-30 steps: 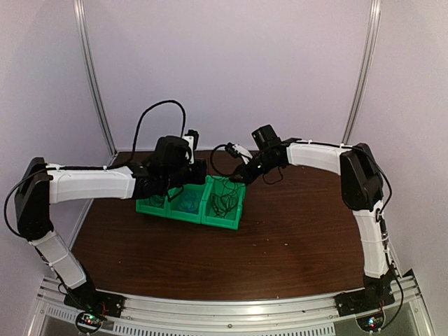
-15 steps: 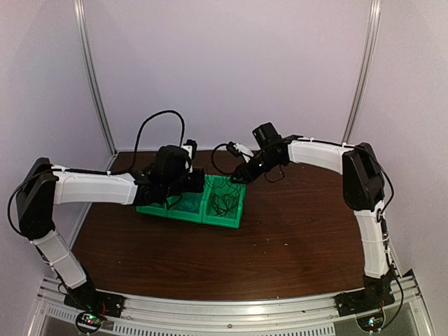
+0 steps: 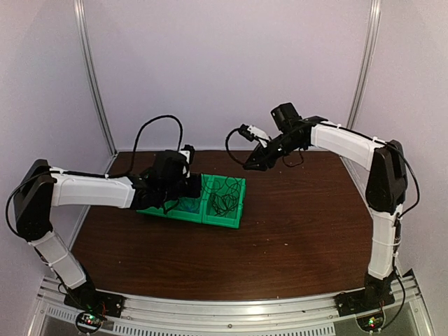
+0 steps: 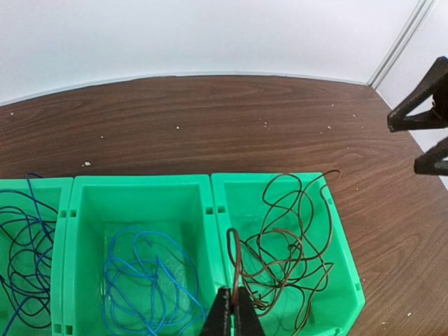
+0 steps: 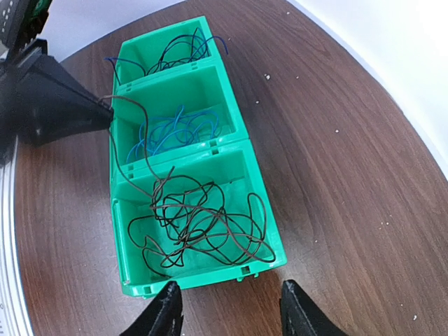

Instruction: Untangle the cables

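At the bottom centre of the left wrist view, we see the left gripper clamped on a strand of the dark cable, which lies heaped in the right compartment of the green bins. A blue cable fills the middle compartment. Our right gripper hangs above, fingers apart.

Tangled dark cables in green bin

High rear overview; wrist cameras over bins
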`<state>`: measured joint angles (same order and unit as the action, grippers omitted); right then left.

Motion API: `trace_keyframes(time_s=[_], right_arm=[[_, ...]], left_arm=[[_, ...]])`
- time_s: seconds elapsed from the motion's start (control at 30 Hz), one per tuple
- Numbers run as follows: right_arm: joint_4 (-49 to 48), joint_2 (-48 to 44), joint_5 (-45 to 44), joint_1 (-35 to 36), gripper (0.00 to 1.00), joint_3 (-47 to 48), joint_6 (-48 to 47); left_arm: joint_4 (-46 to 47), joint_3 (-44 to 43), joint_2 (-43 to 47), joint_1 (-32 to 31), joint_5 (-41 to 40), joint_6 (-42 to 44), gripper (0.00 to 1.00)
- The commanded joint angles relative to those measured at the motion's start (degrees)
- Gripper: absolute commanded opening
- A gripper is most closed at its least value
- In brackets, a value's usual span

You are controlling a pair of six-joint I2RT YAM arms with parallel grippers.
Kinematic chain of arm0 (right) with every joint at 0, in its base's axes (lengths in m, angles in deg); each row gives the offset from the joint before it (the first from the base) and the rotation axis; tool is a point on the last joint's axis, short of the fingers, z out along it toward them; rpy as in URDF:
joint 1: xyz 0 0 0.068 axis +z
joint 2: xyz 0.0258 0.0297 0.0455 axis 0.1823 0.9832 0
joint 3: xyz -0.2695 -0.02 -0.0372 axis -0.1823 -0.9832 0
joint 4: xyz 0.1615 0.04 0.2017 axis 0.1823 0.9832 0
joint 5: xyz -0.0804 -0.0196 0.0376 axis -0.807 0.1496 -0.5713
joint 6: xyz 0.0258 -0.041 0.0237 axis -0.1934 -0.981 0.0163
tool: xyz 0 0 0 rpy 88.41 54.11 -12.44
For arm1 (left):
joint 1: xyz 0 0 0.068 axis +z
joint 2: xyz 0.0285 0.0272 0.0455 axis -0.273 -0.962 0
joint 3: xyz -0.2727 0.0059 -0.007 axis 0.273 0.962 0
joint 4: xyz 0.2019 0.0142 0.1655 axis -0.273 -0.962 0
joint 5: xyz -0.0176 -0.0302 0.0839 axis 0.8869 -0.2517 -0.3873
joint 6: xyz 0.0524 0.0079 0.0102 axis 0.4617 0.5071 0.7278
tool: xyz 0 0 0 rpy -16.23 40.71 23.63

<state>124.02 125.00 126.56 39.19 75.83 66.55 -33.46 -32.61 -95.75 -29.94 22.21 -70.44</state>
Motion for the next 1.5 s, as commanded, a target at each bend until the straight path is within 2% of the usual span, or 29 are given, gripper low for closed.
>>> trace_keyframes(time_s=[0.0, 0.23, 0.43, 0.53, 0.7, 0.73, 1.07, 1.2, 1.27, 1.37, 1.47], right_arm=[[1.84, -1.66, -0.43, 1.11, 0.49, -2.97, -3.92], [1.22, 6.14, -3.27, 1.63, 0.49, 2.72, -3.61], [-1.19, 9.34, -3.93, 2.11, 0.47, 3.26, -3.47], [-1.35, 10.28, -3.28, 2.58, 0.34, 3.41, -3.07], [-2.41, 10.2, -1.46, 4.47, 0.03, 2.49, -1.69], [-2.93, 9.88, -0.96, 4.99, 0.0, 1.98, -1.11], [-5.26, 10.45, 3.05, 6.12, 0.0, -1.18, 4.18], [-5.73, 9.61, 2.55, 5.95, 0.04, -2.69, 4.35], [-5.65, 8.88, 2.06, 5.69, 0.1, -3.14, 3.91], [-5.33, 7.55, 0.5, 5.06, 0.27, -3.53, 3.23], [-4.82, 5.41, -0.73, 3.69, 0.34, -4.09, 2.14]], left_arm=[[3.19, -1.02, 0.43, 0.34, 0.04, -0.71, 0.0], [4.59, -4.01, -2.39, 0.34, 4.28, -0.87, 0.0], [4.82, -5.17, -4.07, 0.34, 5.37, -1.17, 0.0], [5.61, -5.36, -4.75, 0.34, 5.96, -1.57, 0.0], [8.72, -6.58, -7.21, 0.34, 9.18, -2.55, 0.0], [9.53, -6.79, -7.8, 0.3, 10.03, -2.75, 0.0], [16.62, -4.98, -14.23, 0.25, 18.42, -10.98, 0.0], [17.68, -4.42, -15.15, 0.25, 20.31, -12.71, 0.0], [17.42, -4.4, -15.09, 0.25, 20.33, -12.84, 0.0], [16.4, -4.42, -14.72, 0.25, 19.39, -12.8, 0.0], [15.75, -3.91, -13.92, 0.25, 18.5, -12.56, 0.0]])
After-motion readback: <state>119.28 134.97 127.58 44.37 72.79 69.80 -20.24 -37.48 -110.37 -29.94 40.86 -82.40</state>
